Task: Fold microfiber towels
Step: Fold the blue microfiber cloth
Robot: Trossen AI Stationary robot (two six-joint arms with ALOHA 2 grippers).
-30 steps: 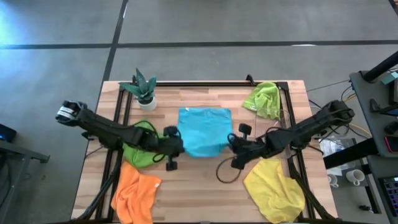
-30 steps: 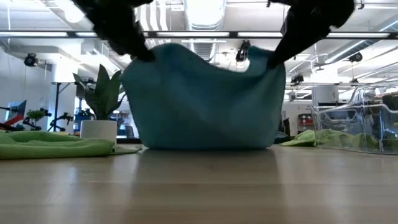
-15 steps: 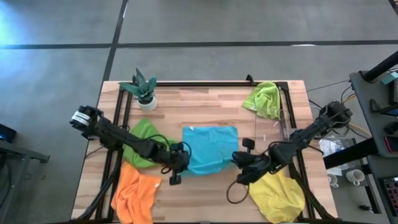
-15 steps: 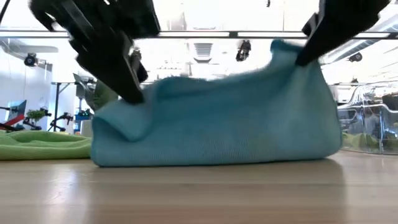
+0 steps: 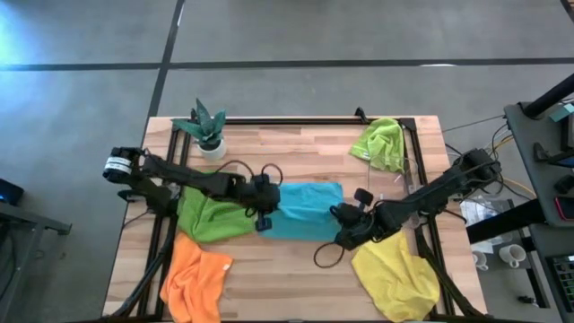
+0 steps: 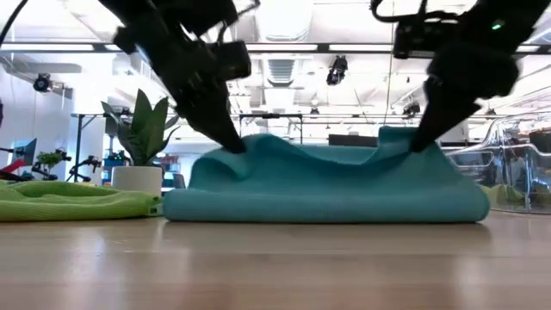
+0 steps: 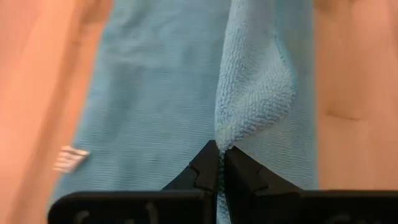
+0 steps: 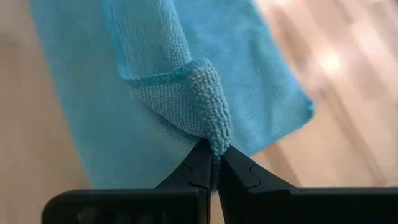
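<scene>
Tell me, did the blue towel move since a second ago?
Yes. The blue towel, pinched by the left gripper and right gripper, has gone from beside the potted plant toward the table's near edge, folded flatter.

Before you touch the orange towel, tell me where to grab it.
Take the orange towel by its two corners nearest the table's front edge, coming straight down from above. It lies crumpled, beside the green towel, and the far side is uncovered. Both grippers are busy, pinching the blue towel.
</scene>
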